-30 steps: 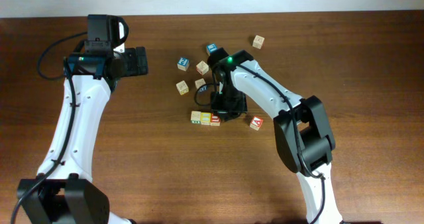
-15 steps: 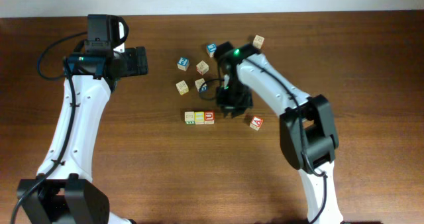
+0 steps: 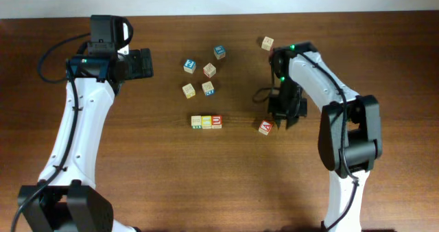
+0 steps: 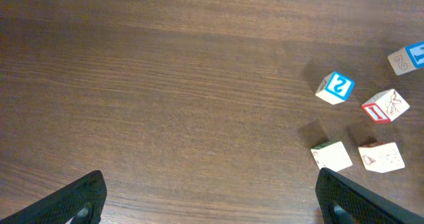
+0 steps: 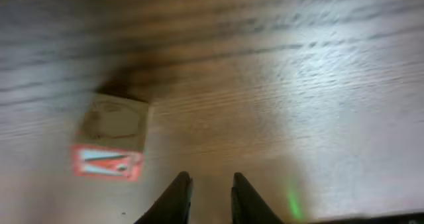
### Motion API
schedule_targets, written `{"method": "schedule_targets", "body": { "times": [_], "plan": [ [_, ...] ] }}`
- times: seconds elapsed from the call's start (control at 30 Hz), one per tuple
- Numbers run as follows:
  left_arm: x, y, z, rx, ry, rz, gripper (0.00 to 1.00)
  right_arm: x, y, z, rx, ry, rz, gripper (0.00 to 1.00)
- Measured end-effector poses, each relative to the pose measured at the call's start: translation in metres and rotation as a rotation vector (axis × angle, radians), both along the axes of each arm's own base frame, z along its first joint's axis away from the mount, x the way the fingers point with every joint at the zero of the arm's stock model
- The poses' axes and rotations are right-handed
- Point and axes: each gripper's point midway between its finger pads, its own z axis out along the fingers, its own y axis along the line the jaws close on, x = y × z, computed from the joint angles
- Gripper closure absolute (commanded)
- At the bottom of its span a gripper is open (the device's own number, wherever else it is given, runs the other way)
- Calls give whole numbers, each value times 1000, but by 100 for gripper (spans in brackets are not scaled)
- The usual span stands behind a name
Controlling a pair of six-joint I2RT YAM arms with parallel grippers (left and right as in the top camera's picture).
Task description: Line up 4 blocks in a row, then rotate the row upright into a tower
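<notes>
Three blocks stand in a row mid-table: green-faced [image 3: 196,122], yellow-faced [image 3: 206,122] and red-faced [image 3: 217,121]. A fourth block, with a red letter face [image 3: 265,128], lies apart to the right; in the right wrist view this red block [image 5: 109,146] sits up and left of the fingers. My right gripper [image 3: 285,115] [image 5: 209,187] hovers just right of it, jaws slightly open with nothing between them. My left gripper [image 3: 144,62] [image 4: 212,204] is wide open over bare table at the far left.
Loose cubes lie behind the row: two blue-faced ones [image 3: 189,66] [image 3: 219,51], three pale ones [image 3: 209,70] [image 3: 188,90] [image 3: 207,88], and one at the back right [image 3: 267,43]. The left wrist view shows the blue "2" cube [image 4: 335,87] and a red-edged cube [image 4: 384,106].
My right gripper left the row of three blocks, opened slightly and swung right to the lone red block. The row now stands free. The left arm has not moved.
</notes>
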Motion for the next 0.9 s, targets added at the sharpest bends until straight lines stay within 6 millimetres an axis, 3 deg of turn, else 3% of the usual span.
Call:
{"method": "schedule_targets", "body": {
  "times": [0.17, 0.4, 0.6, 0.7, 0.8, 0.9],
  "plan": [
    [1, 0, 1, 0, -6, 0, 1, -12, 19, -35, 110, -2, -17, 83],
    [1, 0, 1, 0, -7, 0, 1, 14, 58, -34, 228, -142, 49, 83],
    [4, 0, 3, -1, -18, 0, 1, 17, 71, -31, 262, -162, 87, 82],
    [4, 0, 3, -1, -19, 0, 1, 33, 91, -19, 293, -224, 135, 82],
    [4, 0, 3, -1, -22, 0, 1, 25, 120, -14, 307, -233, 181, 83],
    [4, 0, 3, -1, -22, 0, 1, 14, 137, -14, 301, -220, 184, 83]
  ]
}}
